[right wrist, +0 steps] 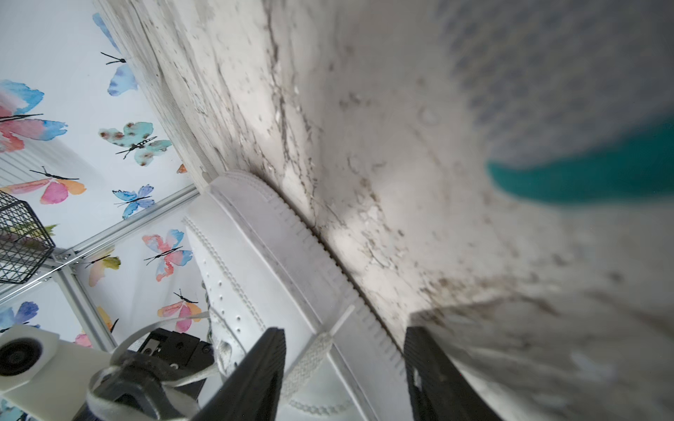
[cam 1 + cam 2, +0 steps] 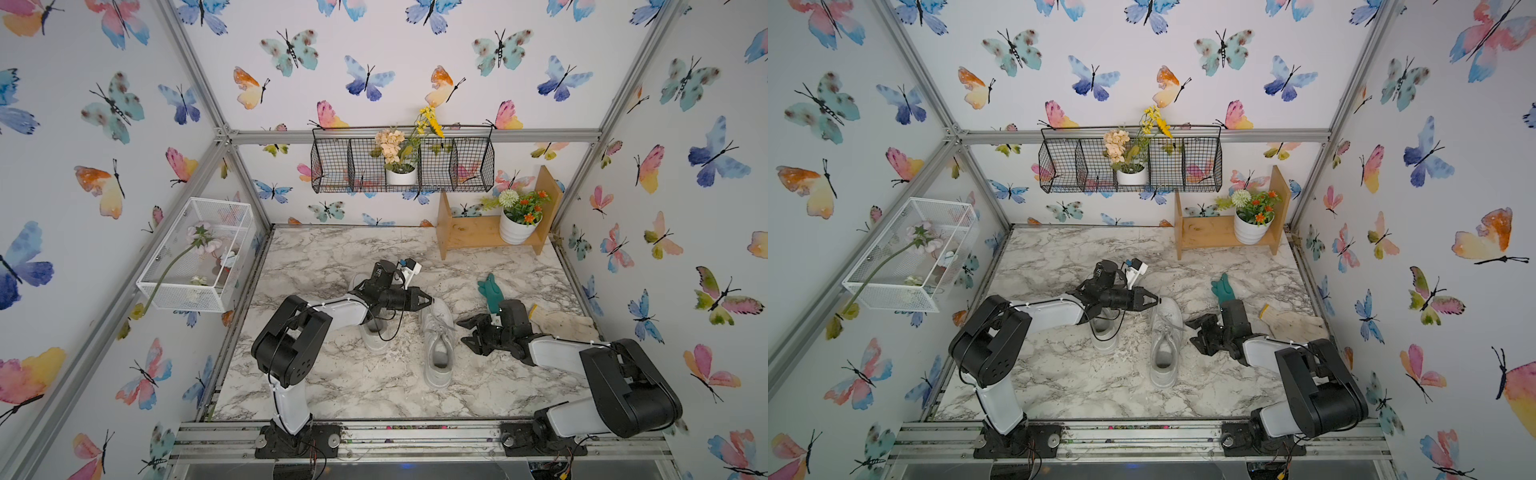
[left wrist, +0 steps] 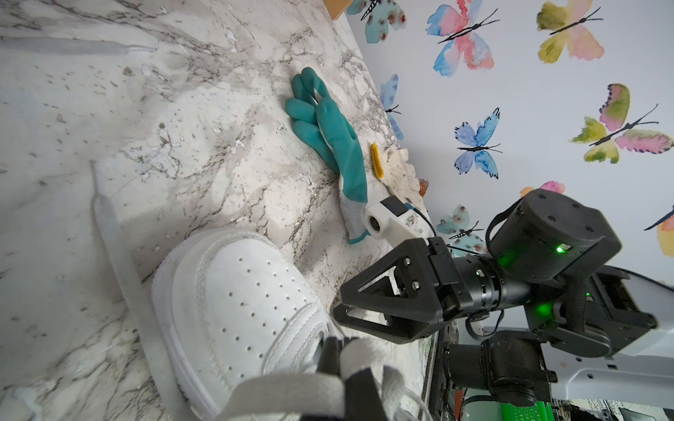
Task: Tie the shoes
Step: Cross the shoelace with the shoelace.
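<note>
White sneaker [image 2: 436, 336] mid-tie, no bow yet.
Left gripper [image 2: 429, 300] pinched one lace [image 3: 284, 388] in shut jaws; right gripper [image 2: 462, 331], jaws open at the sneaker's three o'clock, straddled the free lace end [image 1: 310, 359] and should close.

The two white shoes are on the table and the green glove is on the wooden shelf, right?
Not quite: the glove lies on the table too, not on the shelf. The shoes are on the table, as you said. Both top views show it.
</note>
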`<state>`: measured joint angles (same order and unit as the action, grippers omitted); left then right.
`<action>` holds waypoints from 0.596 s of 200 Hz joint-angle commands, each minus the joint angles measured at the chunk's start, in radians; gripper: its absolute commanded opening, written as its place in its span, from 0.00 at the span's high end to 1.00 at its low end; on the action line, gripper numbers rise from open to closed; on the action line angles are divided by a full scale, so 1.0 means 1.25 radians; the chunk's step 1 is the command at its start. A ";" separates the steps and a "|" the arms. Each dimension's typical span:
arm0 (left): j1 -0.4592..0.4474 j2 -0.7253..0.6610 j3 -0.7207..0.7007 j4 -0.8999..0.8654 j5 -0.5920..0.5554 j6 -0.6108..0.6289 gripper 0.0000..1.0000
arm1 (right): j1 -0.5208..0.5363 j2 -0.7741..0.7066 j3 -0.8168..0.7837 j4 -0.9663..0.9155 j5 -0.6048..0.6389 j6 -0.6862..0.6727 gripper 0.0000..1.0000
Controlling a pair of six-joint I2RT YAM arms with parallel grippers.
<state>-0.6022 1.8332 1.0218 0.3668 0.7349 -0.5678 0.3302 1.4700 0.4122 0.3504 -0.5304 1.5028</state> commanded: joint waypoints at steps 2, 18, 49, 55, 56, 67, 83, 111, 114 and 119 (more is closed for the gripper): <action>-0.002 -0.019 -0.003 0.018 0.010 -0.001 1.00 | 0.012 0.027 0.003 0.060 -0.008 0.041 0.43; -0.002 -0.021 -0.003 0.017 0.010 -0.001 1.00 | 0.016 0.031 0.002 0.061 -0.004 0.045 0.43; -0.002 -0.019 -0.002 0.016 0.009 -0.001 1.00 | 0.021 0.035 -0.005 0.067 0.000 0.051 0.45; -0.002 -0.019 -0.001 0.016 0.010 0.000 1.00 | 0.021 0.038 -0.007 0.071 0.000 0.054 0.46; -0.002 -0.020 -0.001 0.016 0.009 0.000 1.00 | 0.021 0.039 -0.008 0.074 -0.001 0.054 0.46; -0.002 -0.020 -0.001 0.016 0.009 0.000 1.00 | 0.022 0.047 -0.011 0.088 -0.005 0.061 0.48; -0.002 -0.021 -0.003 0.016 0.010 0.000 1.00 | 0.023 0.059 -0.016 0.120 -0.013 0.076 0.50; -0.002 -0.026 -0.005 0.016 0.013 0.000 1.00 | 0.024 0.062 -0.030 0.166 -0.015 0.096 0.59; -0.001 -0.026 -0.005 0.017 0.013 0.000 1.00 | 0.024 0.060 -0.029 0.168 -0.014 0.095 0.62; -0.002 -0.027 -0.005 0.016 0.014 0.000 1.00 | 0.024 0.057 -0.029 0.171 -0.011 0.092 0.66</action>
<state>-0.6022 1.8332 1.0218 0.3698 0.7349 -0.5694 0.3534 1.5406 0.3904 0.5083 -0.5331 1.6016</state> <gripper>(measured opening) 0.058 0.402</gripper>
